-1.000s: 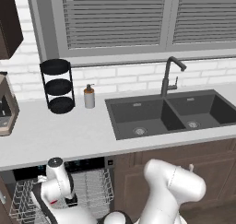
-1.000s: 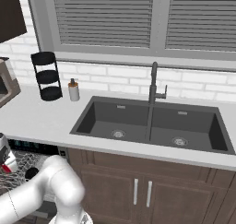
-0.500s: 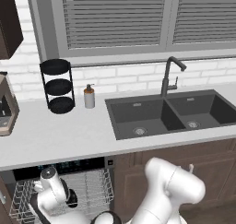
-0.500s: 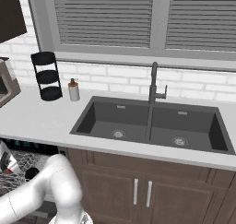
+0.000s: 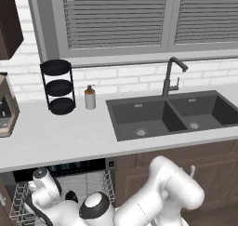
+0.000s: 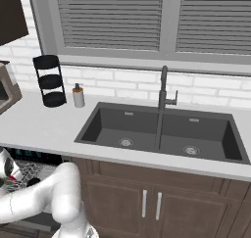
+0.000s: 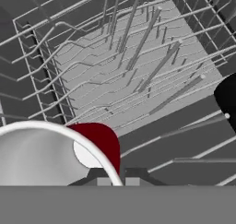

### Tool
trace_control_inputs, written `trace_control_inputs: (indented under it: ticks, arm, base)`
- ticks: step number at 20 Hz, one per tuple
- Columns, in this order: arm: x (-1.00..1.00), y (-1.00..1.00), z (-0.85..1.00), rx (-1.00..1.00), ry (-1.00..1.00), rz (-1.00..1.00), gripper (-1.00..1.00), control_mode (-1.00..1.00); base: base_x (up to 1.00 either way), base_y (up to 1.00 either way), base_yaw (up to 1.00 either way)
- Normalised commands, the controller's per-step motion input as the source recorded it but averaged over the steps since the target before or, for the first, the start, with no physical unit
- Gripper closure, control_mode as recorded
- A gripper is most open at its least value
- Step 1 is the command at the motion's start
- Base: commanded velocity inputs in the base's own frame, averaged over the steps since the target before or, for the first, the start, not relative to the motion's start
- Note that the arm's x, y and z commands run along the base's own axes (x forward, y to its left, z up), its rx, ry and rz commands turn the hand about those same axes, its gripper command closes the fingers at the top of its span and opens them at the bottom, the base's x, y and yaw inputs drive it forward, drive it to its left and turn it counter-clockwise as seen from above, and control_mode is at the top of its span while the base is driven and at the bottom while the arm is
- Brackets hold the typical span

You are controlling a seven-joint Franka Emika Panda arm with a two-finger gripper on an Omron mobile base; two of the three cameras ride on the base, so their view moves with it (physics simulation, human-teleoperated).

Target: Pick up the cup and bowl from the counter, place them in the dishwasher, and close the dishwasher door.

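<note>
The long pale desk (image 5: 69, 136) with its dark double sink (image 5: 172, 116) runs under a shuttered window (image 5: 116, 18), and below its left end the dishwasher (image 5: 60, 167) stands open with the white wire rack (image 5: 18, 202) pulled out. In the hand view the bowl (image 7: 99, 144) sits low over the rack (image 7: 115, 71), its red wall and white rim pinched between the 2 fingers (image 7: 115, 177), while a black shape (image 7: 228, 98), cut off at the right edge, is too partial to identify.

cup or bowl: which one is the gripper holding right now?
The red bowl: the gripper is shut on its white rim, above the dishwasher rack. The black cup sits apart, at the right edge of the hand view.
</note>
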Motion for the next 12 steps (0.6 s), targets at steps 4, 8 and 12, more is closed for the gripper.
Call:
trace_control_inputs:
  ticks: [4,8,12]
  arm:
    - [0.17,0.56,-0.68,-0.16,0.11,0.00,1.00,-1.00]
    - [0.00,0.49,-0.98,-0.20,0.09,0.00,1.00,-1.00]
    - [0.00,0.46,-1.00,-0.25,0.06,0.00,1.00,-1.00]
  base:
    - [0.00,0.00,0.00]
    - [0.00,0.00,0.00]
    - [0.00,0.00,0.00]
